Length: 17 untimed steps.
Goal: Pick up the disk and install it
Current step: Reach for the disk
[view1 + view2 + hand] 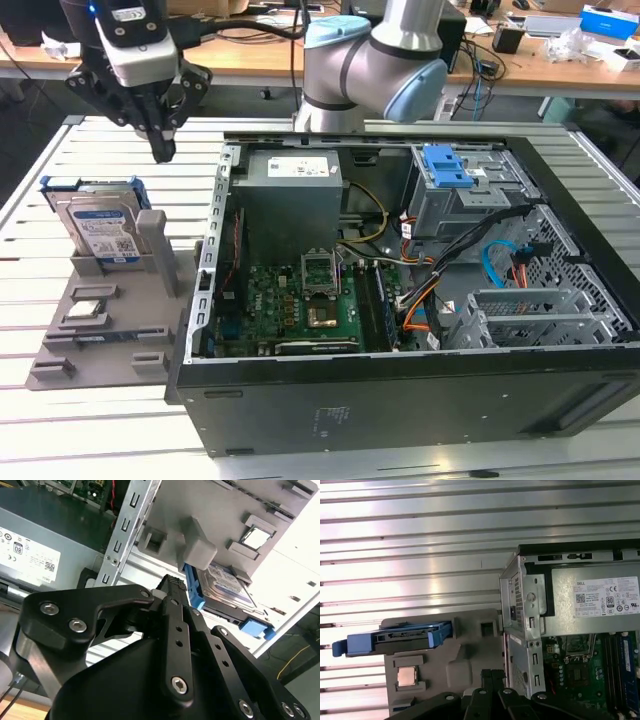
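Grey plastic holder point(125, 305) lies on the slatted metal table point(30, 200) at the exterior view's left. The disk point(100, 225) stands on edge in a slot at the holder's far end, its white label facing the camera and blue rails along its sides. In the first wrist view the disk point(395, 639) shows edge-on in that same slot. A small square processor chip point(86, 309) sits in a recess nearer the front of the holder.

Right of the holder, filling the middle and right of the frame, the black computer case point(400, 400) lies on its side with the panel off. Inside it, from left to right, are the grey power supply point(292, 190) at the back, the green motherboard point(300, 300) in front of it, and the metal drive cage point(460, 195) with its blue latch point(447, 165) at the upper right. Orange and blue cables point(500, 265) run below the cage.

The gripper point(161, 150) hangs at the upper left of the frame, pointing straight down, above and just right of the disk and clear of it. Its black fingers point(172, 587) are pressed together with nothing between them. The silver and blue arm point(375, 65) rises behind the case at top centre.
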Available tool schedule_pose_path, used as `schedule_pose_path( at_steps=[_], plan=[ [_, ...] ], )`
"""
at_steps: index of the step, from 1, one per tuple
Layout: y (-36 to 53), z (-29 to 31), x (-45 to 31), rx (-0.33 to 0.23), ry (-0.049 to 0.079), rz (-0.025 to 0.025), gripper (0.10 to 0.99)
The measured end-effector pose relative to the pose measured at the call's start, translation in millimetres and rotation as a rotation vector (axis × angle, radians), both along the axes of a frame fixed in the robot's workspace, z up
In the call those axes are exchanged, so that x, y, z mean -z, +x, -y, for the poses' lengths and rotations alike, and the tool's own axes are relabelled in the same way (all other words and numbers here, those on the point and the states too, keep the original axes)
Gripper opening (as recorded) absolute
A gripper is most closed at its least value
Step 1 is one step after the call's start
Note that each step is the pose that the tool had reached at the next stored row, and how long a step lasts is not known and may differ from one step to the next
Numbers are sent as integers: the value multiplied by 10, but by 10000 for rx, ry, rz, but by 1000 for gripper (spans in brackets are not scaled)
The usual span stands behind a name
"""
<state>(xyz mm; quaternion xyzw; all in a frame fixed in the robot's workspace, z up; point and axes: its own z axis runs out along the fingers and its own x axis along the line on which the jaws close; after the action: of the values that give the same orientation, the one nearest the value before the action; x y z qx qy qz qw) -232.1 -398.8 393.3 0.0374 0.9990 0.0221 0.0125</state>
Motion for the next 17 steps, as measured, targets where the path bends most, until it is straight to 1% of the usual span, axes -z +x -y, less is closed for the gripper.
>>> schedule_pose_path(
  at_steps=[5, 7, 16, 17],
  plan=[
    [-134, 0, 0, -1, 0, -1, 106],
    [-208, 0, 0, 0, 0, 0, 106],
    [-407, 0, 0, -1, 0, 0, 106],
    [-440, 0, 0, 0, -1, 0, 106]
  ],
)
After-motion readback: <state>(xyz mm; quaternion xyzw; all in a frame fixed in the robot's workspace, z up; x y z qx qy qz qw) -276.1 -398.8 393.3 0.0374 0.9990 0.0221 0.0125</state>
